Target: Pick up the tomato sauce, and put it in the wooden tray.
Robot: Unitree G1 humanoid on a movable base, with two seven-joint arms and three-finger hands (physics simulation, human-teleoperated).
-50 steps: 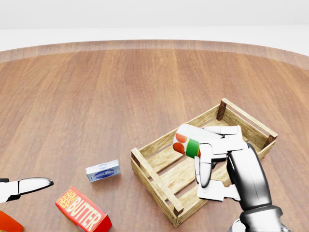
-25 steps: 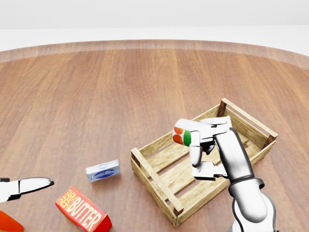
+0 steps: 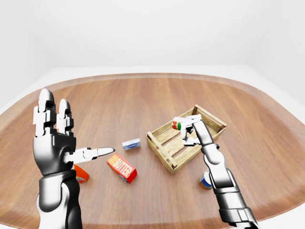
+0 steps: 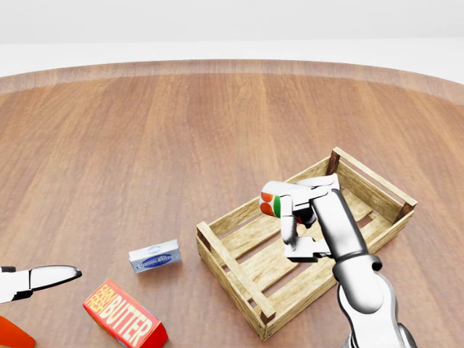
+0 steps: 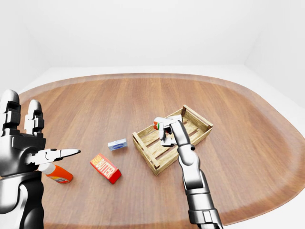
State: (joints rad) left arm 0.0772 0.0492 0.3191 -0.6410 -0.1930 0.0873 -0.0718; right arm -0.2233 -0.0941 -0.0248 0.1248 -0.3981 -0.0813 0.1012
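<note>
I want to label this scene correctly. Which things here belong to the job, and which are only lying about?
Belong to the job:
- tomato sauce can, held in the right robot hand
- wooden tray, below that can

Only lying about:
- butter box
- small blue-and-white packet
- orange bottle
- small can beside the right arm
- left robot hand, open and raised

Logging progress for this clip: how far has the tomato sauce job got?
Pickup is done: the right hand is shut on the tomato sauce, off the table. In hand: it hangs over the wooden tray. Left: lower and release it. The left hand is open and idle.
</note>
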